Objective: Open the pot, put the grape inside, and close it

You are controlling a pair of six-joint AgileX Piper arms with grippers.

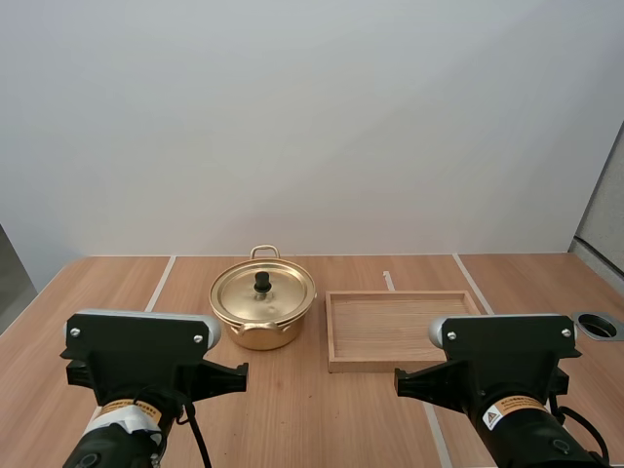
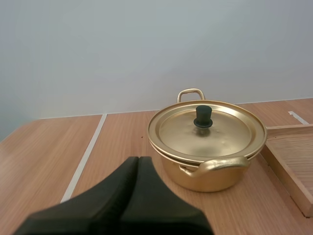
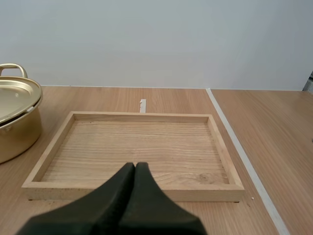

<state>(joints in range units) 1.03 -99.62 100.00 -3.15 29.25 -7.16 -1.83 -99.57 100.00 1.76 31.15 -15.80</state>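
Pot [image 1: 261,314], lid [image 1: 263,292] on, sits mid-table [image 1: 117,283], just beside wooden tray's [image 1: 390,365] left edge. Wide table surface left of pot. My left gripper [image 2: 138,160] clenched empty before pot; my right gripper [image 3: 135,166] clenched empty at tray's near edge.

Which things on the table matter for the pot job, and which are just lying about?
For the job: pot; lid, resting on the pot.
Just lying about: wooden tray, to the pot's right.

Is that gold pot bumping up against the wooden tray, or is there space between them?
Apart. The high view shows a strip of bare table between the pot and the wooden tray.
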